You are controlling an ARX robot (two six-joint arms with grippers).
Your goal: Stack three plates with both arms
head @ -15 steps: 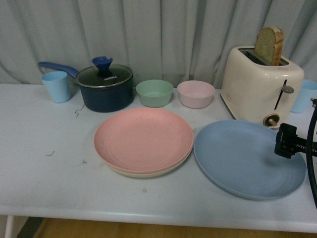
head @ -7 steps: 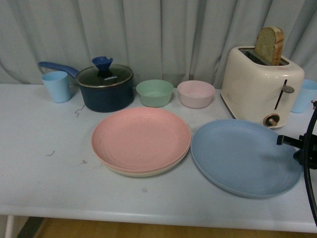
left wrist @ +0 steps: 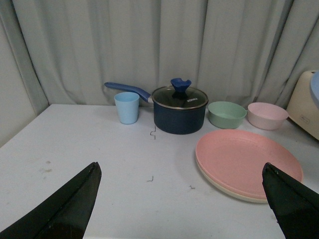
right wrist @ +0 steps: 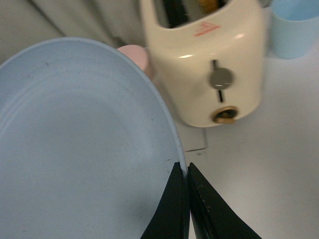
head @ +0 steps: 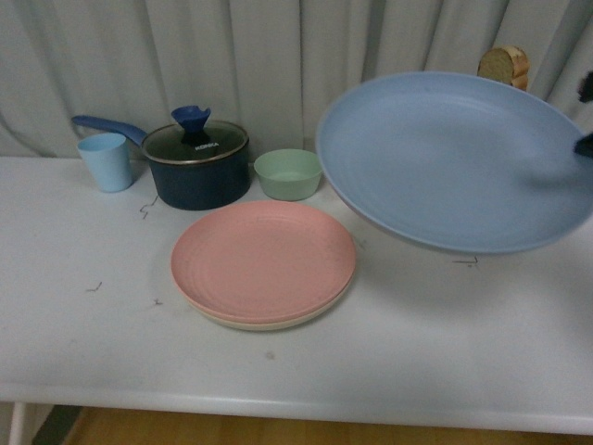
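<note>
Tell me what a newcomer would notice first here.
The blue plate hangs tilted in the air at the right, above the table, its rim pinched by the right gripper. Left of it, the pink plate lies stacked on the cream plate mid-table. The left gripper is open, holding nothing.

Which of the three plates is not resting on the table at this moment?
The blue plate: the right gripper holds it in the air by its rim. The pink plate lies on the cream plate on the table.
</note>
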